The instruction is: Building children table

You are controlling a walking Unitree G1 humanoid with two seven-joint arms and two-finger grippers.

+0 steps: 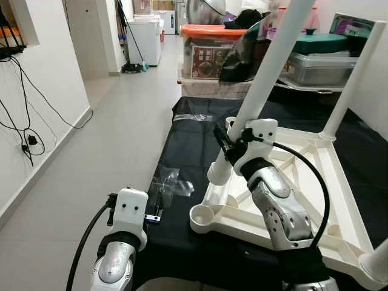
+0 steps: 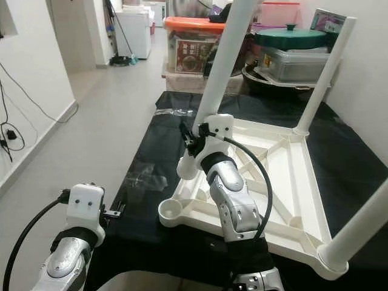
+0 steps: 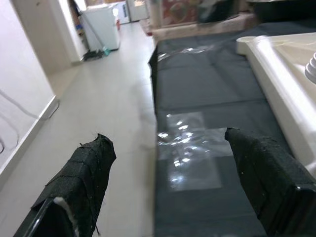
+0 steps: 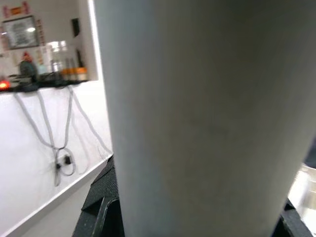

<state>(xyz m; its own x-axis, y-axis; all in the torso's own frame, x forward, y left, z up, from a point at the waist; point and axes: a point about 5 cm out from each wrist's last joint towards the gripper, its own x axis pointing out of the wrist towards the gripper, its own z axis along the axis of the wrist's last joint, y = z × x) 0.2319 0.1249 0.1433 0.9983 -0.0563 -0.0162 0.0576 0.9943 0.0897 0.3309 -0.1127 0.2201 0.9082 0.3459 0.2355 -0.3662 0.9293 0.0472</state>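
Note:
A white children's table [image 1: 315, 182] lies upside down on a black cloth [image 1: 182, 151]. My right gripper [image 1: 228, 145] is shut on a slanting white leg [image 1: 267, 73] just above its lower end, which hangs in the air above the table's left side. The leg [image 4: 197, 123] looms close in the right wrist view, between the black fingers [image 4: 101, 212]. Two more legs stand in far right [image 1: 354, 73] and near right [image 1: 376, 260] corners. The near left socket [image 1: 203, 215] holds nothing. My left gripper [image 3: 168, 148] is open, low at the cloth's near left edge, by crossed strips of clear tape.
Another strip of clear tape [image 1: 194, 117] lies at the cloth's far end. Beyond it are an orange-lidded box [image 1: 209, 51], metal trays and a green lid [image 1: 321, 42]. A tiled corridor [image 1: 115, 133] runs along the left, with a white wall and hanging cables [image 1: 24, 121].

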